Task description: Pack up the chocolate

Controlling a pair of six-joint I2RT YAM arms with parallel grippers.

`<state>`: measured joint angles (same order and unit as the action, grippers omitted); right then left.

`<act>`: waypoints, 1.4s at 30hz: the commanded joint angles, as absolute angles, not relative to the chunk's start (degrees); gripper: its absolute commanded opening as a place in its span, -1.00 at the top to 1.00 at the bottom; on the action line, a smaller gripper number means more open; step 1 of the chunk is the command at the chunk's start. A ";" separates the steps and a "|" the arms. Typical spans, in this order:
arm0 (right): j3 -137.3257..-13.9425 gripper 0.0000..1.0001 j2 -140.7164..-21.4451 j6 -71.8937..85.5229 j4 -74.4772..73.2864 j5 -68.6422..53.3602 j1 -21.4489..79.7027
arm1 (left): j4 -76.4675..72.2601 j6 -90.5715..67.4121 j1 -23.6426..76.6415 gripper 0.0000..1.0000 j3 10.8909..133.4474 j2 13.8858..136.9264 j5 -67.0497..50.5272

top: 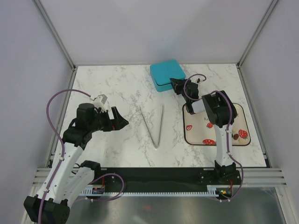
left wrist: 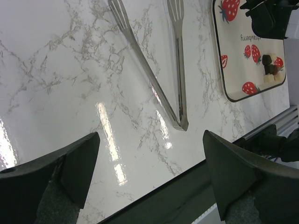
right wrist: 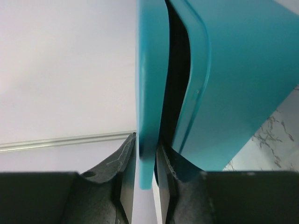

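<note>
Brown and whitish chocolate bits [left wrist: 270, 70] sit in a small bunch on the strawberry mat [left wrist: 238, 56], near its edge and just beside one red strawberry print; the mat lies flat on the right side of the white marble table [top: 117, 88]; the right gripper [top: 177, 85] reaches past the mat to the teal box [top: 166, 73] at the back of the table; its jaws are slightly parted and opening around a thin teal edge of the box, and the right wrist view shows a dark gap between that edge and the rest of the box; the left gripper [top: 120, 119] hangs over the left part of the table, well apart from the mat and the box; its jaws are wide apart and hold nothing; metal tongs [top: 154, 126] lie flat on the table between the two grippers, with the joined end toward the arms and the two tips spread toward the back.
</note>
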<state>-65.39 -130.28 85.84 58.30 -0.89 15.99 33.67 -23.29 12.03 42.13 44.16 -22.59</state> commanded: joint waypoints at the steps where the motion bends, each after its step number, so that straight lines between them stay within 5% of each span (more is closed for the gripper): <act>1: -64.51 0.38 -125.16 84.12 55.39 1.58 15.82 | 31.64 -21.88 12.13 -0.99 42.01 43.68 -21.62; 25: -58.97 0.14 -109.87 76.13 30.27 -0.35 15.12 | 31.82 -21.97 12.22 -0.99 42.01 42.45 -20.39; 34: -85.40 0.16 -116.69 53.37 5.15 -3.16 15.03 | 31.82 -21.97 12.13 -0.99 42.01 42.71 -20.74; 42: -98.95 0.15 -126.11 40.44 1.85 -1.40 15.03 | 31.82 -21.97 12.22 -0.99 42.01 43.50 -20.74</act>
